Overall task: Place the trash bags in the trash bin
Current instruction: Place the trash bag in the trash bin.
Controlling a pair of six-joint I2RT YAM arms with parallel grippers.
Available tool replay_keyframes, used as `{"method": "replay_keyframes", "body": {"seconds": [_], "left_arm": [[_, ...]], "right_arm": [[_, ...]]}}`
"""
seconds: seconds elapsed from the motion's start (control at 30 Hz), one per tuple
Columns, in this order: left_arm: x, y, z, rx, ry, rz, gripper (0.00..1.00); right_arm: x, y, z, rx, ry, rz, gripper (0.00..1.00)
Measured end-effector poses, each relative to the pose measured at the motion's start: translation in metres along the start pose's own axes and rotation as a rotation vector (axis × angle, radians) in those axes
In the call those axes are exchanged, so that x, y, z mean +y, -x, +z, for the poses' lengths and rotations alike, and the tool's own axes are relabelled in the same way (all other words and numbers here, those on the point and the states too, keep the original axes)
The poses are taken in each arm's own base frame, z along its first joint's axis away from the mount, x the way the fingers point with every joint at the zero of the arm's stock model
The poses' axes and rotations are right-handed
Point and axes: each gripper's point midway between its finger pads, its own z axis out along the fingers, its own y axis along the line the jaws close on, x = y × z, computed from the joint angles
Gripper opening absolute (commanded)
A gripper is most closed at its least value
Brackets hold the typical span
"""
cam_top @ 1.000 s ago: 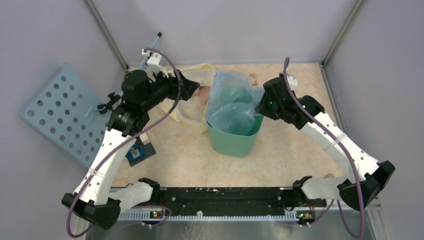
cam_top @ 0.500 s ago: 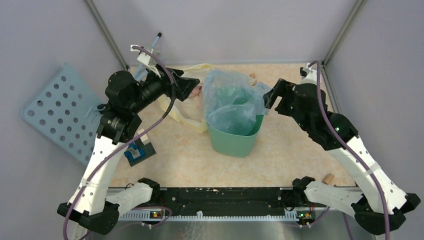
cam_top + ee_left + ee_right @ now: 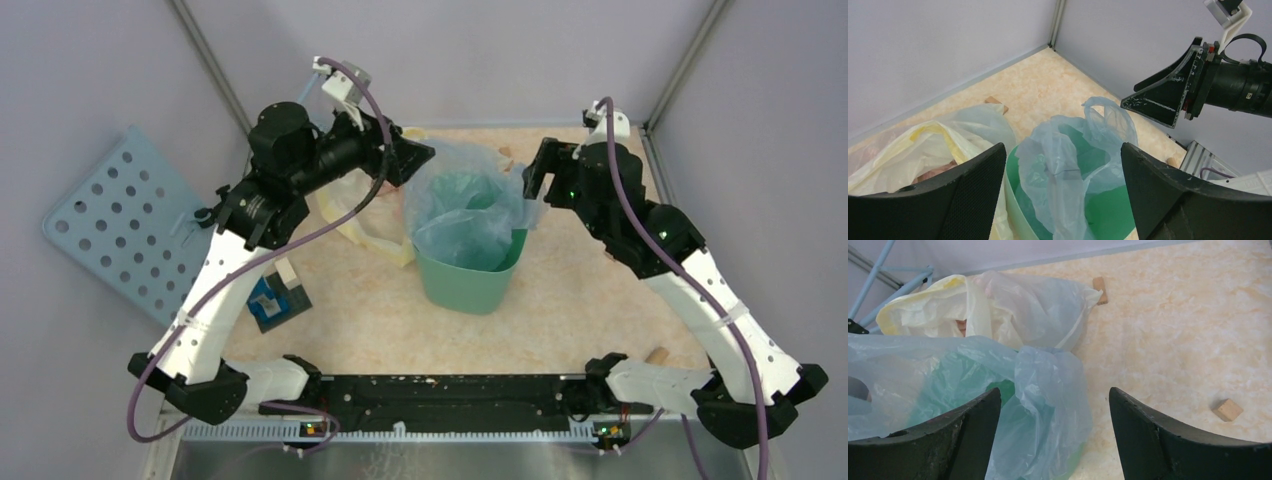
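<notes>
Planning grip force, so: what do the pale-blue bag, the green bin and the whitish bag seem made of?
Green bin: probably rigid moulded plastic, smooth and fairly matte; even walls hold their shape.
Pale-blue bag: thin plastic film, glossy; it crinkles and the bin's green shows through.
Whitish bag: likewise thin film, milkier, yellow-rimmed, softly creased.

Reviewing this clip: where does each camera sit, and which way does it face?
Top external: above and behind the arm bases, looking down on the table; both arms show, left gripper and right gripper flanking the mint-green plastic bin.
Left wrist: on the left arm, facing right across the bin; own open fingers, plus the right gripper.
Right wrist: on the right arm, facing left and down; own open fingers only.
Shared: both wrist views show the crinkly pale-blue plastic bag in the bin.
</notes>
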Motion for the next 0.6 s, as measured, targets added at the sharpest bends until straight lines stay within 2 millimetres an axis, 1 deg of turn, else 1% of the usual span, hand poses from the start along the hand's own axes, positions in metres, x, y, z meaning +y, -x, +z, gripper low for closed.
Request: {"method": "replay_keyframes", "body": {"seconds": [0.1,0.2,0.3,0.33,0.4,0.43,0.5,0.57,0.6], "left_arm": [[-0.007,-0.012,0.007,0.039,0.0,0.009,0.83],[-0.013,-0.025,0.012,0.084,-0.003,0.015,0.8],[-0.011,-0.032,0.017,0.117,0.014,0.022,0.78],[-0.008,-0.034,0.018,0.125,0.028,0.022,0.75],[0.001,-0.039,0.018,0.143,0.075,0.026,0.69],[0.006,-0.042,0.017,0.151,0.104,0.031,0.65],[0.015,-0.044,0.016,0.158,0.15,0.043,0.54],[0.022,-0.044,0.015,0.156,0.183,0.055,0.42],[0.024,-0.043,0.014,0.155,0.195,0.061,0.36]], "right_arm": [[-0.001,-0.001,0.003,0.007,-0.016,0.009,0.78],[0.0,-0.003,0.01,0.023,-0.036,-0.003,0.74],[0.0,-0.011,0.021,0.047,-0.063,-0.025,0.72],[-0.001,-0.013,0.024,0.056,-0.07,-0.033,0.7],[-0.001,-0.016,0.027,0.062,-0.075,-0.045,0.64],[-0.002,-0.016,0.028,0.06,-0.077,-0.051,0.62],[-0.002,-0.016,0.028,0.057,-0.079,-0.06,0.55],[-0.003,-0.015,0.029,0.052,-0.081,-0.067,0.52],[-0.003,-0.015,0.03,0.051,-0.081,-0.071,0.49]]}}
